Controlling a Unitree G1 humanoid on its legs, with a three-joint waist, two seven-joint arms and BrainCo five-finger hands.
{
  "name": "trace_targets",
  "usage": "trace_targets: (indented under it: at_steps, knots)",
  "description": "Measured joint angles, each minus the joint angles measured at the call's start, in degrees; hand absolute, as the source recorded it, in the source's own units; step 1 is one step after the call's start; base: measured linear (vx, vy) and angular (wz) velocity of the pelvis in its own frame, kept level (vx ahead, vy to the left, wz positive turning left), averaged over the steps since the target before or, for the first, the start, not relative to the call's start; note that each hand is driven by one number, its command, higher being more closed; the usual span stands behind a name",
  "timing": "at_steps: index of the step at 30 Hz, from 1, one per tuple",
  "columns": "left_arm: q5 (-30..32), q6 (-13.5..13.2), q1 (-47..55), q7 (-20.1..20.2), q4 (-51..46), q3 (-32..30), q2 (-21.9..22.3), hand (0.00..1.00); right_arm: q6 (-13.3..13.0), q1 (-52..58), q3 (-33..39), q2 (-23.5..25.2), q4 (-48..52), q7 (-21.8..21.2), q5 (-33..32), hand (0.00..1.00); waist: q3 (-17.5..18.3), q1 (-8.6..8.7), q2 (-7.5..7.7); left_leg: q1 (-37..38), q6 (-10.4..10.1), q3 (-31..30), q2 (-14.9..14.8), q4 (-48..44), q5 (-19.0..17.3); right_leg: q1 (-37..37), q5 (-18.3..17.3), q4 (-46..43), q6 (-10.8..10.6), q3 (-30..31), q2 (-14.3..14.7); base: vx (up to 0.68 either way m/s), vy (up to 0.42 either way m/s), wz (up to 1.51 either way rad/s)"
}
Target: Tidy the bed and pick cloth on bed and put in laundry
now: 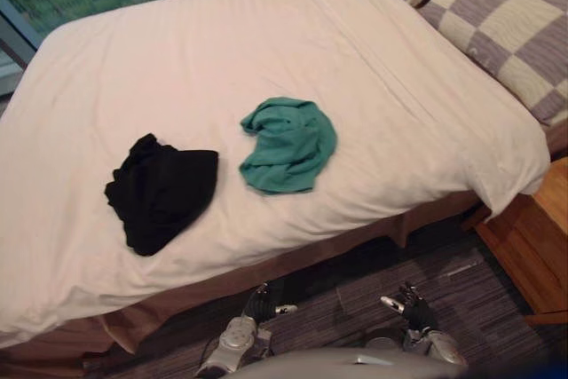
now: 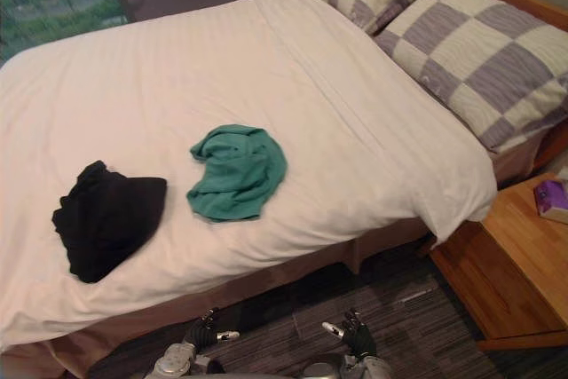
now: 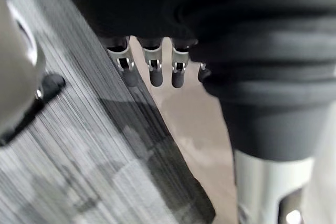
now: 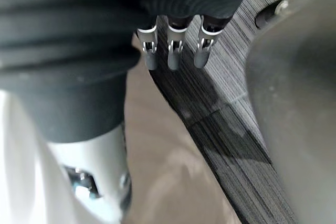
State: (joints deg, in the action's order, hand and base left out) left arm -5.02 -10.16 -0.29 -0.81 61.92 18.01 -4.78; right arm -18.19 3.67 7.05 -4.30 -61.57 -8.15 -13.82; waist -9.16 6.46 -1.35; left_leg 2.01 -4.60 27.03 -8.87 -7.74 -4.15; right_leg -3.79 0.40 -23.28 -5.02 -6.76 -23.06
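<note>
The black cloth (image 1: 164, 191) is lying on the bed (image 1: 399, 130) ahead-left of the left robot hand (image 1: 260, 304) (the nearer); it and the right robot hand (image 1: 415, 312) are hanging released.

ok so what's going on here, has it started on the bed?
Nothing is picked up yet. The black cloth and the green cloth both lie crumpled on the bed, apart from each other. The left hand and the right hand hang low over the carpet at the bedside, fingers relaxed, holding nothing. The checked pillows sit at the head of the bed.
</note>
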Motion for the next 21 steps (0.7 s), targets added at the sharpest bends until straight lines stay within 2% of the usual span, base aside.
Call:
trace_targets:
  at_steps: [1,3,4,5,6,7,8,9,11,12,14,15,18,21]
  knots:
    - [0.02,0.22,0.47,0.44,0.02,0.03,-0.82,0.00,-0.19,-0.74,-1.54,-0.05,-0.10,0.02,0.92,0.00,-0.08,0.08,-0.06,1.60,0.85,0.16,0.07,1.28,-0.34,-1.21,-4.44,-4.20,-1.26,-2.38,2.70,0.18,0.251,0.12]
    - [-0.02,0.83,0.24,0.47,0.03,0.27,-2.20,0.00,-0.37,-1.38,-3.96,0.15,0.02,0.16,3.47,0.00,-0.13,0.16,-0.39,3.43,1.06,-0.51,-0.20,3.16,-0.36,-1.88,-9.58,-4.41,-1.00,-3.55,10.22,0.17,0.167,0.34]
    - [-0.13,1.13,-0.43,0.47,0.05,0.36,-2.59,0.00,-0.74,-1.27,-5.16,0.20,0.91,0.71,4.61,0.00,-0.15,0.50,-0.39,3.69,1.21,-1.86,0.09,4.02,-0.26,-1.86,-10.47,-1.14,-0.41,-3.49,15.15,0.18,0.078,0.75]
    - [-0.67,1.36,-0.70,0.51,0.05,0.37,-2.33,0.00,-1.09,-1.19,-5.71,0.27,1.11,1.54,4.95,0.00,-0.12,0.39,-0.25,3.45,1.31,-3.55,1.18,4.65,-0.14,-1.39,-10.16,4.58,0.09,-3.16,18.42,0.16,0.053,0.80]
    - [-0.67,1.63,-1.00,0.54,0.06,0.36,-2.00,0.00,-1.27,-1.19,-5.83,0.28,1.04,1.89,5.06,0.00,-0.12,0.41,-0.17,2.95,1.39,-4.45,2.01,4.89,-0.08,-0.96,-10.17,7.34,2.06,-3.06,18.98,0.18,0.037,0.73]
    - [-0.66,2.35,-1.52,0.54,0.07,0.27,-0.89,0.00,-1.73,-1.53,-5.82,-0.05,0.98,2.42,5.19,0.00,-0.29,0.51,-1.01,3.04,1.30,-5.69,2.45,6.17,0.46,0.47,-9.39,9.60,3.01,-3.09,19.26,0.15,0.050,0.58]
    - [-0.60,2.40,-1.53,0.52,0.01,-0.13,0.29,0.00,-2.34,-1.71,-6.71,-0.95,0.96,2.81,5.18,0.00,-0.70,0.07,-2.19,2.91,1.13,-5.89,2.95,7.80,1.68,0.57,-9.17,10.40,3.10,-2.75,19.07,0.16,0.047,0.56]
    - [-0.49,2.53,-1.12,0.44,0.02,-0.62,0.88,0.00,-2.89,-1.90,-7.61,-1.46,0.86,2.90,5.17,0.00,-1.04,-0.10,-2.56,3.12,0.88,-5.93,3.05,8.82,2.47,0.96,-9.18,10.93,3.14,-3.42,19.00,0.15,0.014,0.41]
    - [-0.54,3.11,0.15,0.40,-0.35,-2.89,1.28,0.00,-3.56,-1.99,-8.35,-1.25,0.77,2.89,5.17,0.00,-1.44,-0.57,-2.07,4.09,0.12,-5.68,2.98,9.70,3.73,2.41,-9.18,11.59,3.15,-3.97,19.12,0.14,-0.050,0.37]
    - [-0.56,3.74,0.49,0.09,-1.34,-5.54,1.48,0.00,-3.60,-1.91,-9.24,-0.99,0.79,2.60,4.98,0.00,-1.93,-1.20,-1.17,5.38,-0.25,-5.19,2.80,9.76,4.32,4.48,-9.19,12.08,3.18,-4.16,19.25,0.11,-0.052,0.37]
    - [-0.60,3.92,1.64,-0.52,-2.54,-7.50,1.71,0.00,-3.53,-1.91,-10.25,-0.80,0.81,2.34,4.84,0.00,-1.73,-1.48,-0.47,5.97,-0.56,-4.78,2.75,9.76,4.57,5.83,-9.21,12.82,3.21,-4.37,19.32,0.05,-0.036,0.24]
    - [-1.49,3.39,1.99,-1.02,-3.17,-9.19,2.08,0.00,-2.80,-1.70,-10.63,-0.65,0.84,2.18,2.85,0.00,-1.44,-2.43,-0.21,6.08,-0.67,-3.51,2.79,9.78,4.70,6.51,-9.20,13.48,3.21,-4.70,19.32,0.03,-0.022,0.09]
    - [-4.50,3.04,2.10,-0.95,-3.90,-10.35,2.27,0.00,-1.31,-1.62,-10.80,-0.56,1.04,2.15,-1.92,0.00,-1.32,-3.12,0.05,5.85,-0.67,-2.59,2.96,9.94,4.72,6.38,-9.20,14.32,3.20,-4.73,19.29,0.01,-0.004,0.01]
    - [-8.38,3.24,2.12,-0.79,-3.93,-13.72,3.39,0.00,0.77,-1.69,-10.77,0.00,1.96,4.90,-7.59,0.00,-1.27,-3.82,0.02,5.55,-0.36,-2.56,3.20,11.03,4.98,6.31,-9.20,15.78,3.20,-4.99,19.35,-0.05,-0.002,0.02]
